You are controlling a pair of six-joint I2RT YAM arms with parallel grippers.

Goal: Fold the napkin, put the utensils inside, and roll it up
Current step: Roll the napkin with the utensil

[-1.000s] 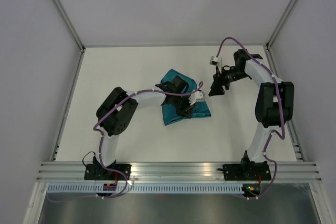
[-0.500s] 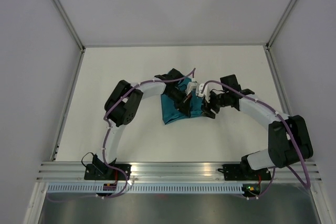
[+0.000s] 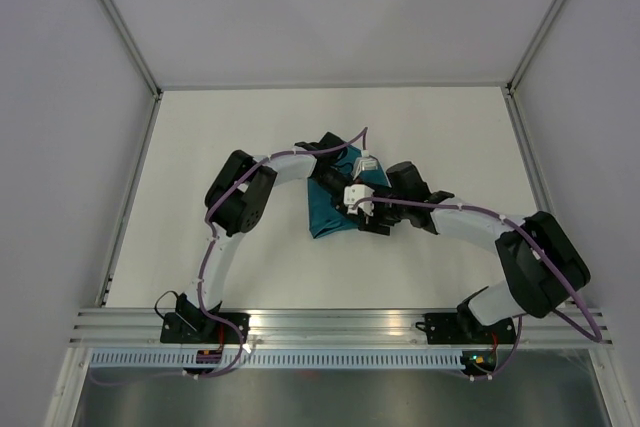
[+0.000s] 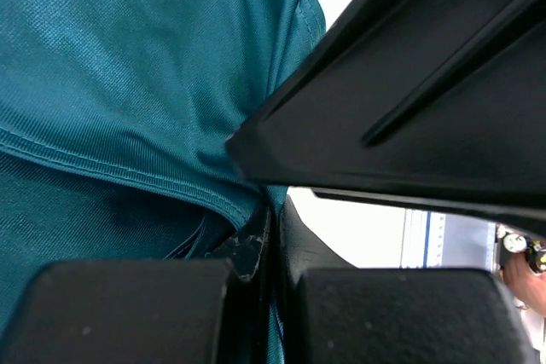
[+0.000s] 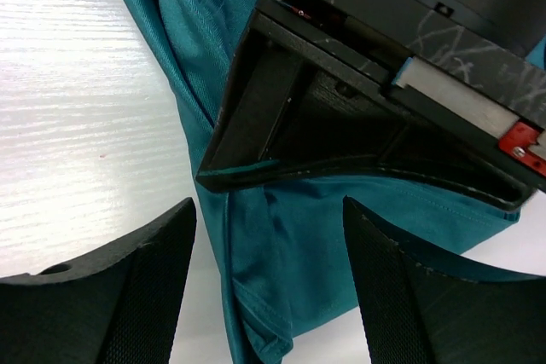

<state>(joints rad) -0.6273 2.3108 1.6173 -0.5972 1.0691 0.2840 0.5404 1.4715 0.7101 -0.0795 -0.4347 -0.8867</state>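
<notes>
Soft, limp napkin [image 5: 290, 253], likely slippery: your left gripper [image 4: 271, 228] is pinched onto its folded edge, right gripper [image 5: 269, 210] gapes empty alongside, so grab the hem there.

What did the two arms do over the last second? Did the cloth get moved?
The right hand swung in from the far right and now hangs open over the napkin, close beside the left hand. It took hold of nothing. The left hand stayed on the napkin, shifting only slightly, and pinches a fold of it. The napkin lies roughly where it was.
</notes>
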